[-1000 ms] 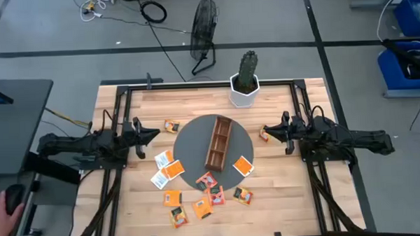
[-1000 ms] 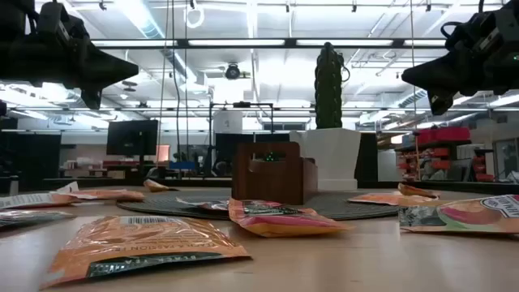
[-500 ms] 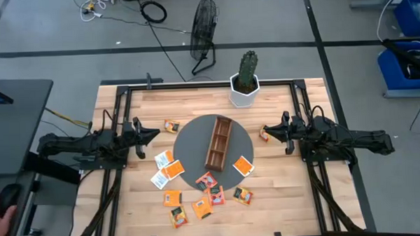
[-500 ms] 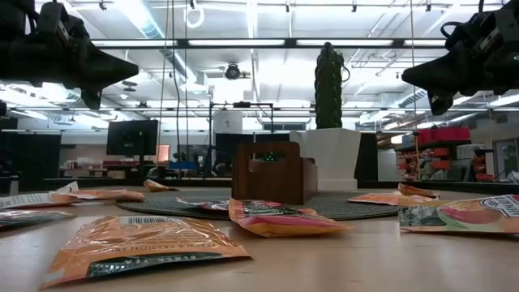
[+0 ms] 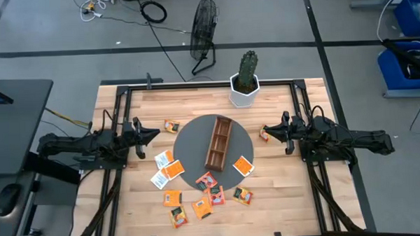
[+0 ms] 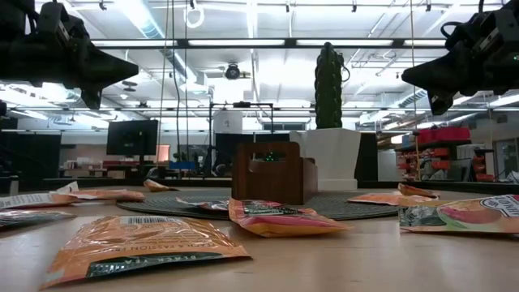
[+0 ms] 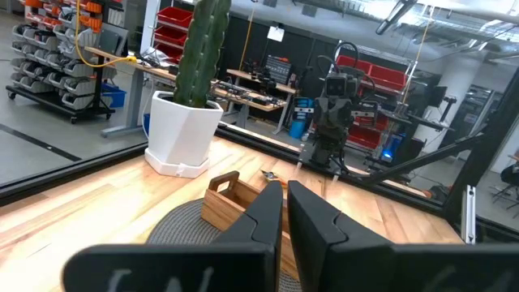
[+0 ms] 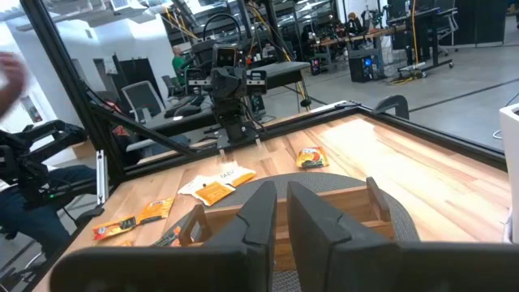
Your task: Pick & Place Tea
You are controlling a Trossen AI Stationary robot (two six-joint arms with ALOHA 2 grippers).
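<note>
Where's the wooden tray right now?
In the high view the wooden tray lies on the round grey mat at the table's middle, with the potted cactus behind it.

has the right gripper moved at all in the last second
No. In the high view the right gripper sits in the same spot as before, beside the round grey mat and just short of the tea sachet near its tip.

Evenly lit from ceiling strip lights (image 6: 146, 18) overhead; glare there. Soft, short shadows on table (image 5: 282, 182). Nearest tea sachet (image 6: 142, 243) below left gripper (image 6: 122, 69) blurred. Motion smear on person (image 8: 12, 69) beyond right gripper (image 8: 282, 212).
</note>
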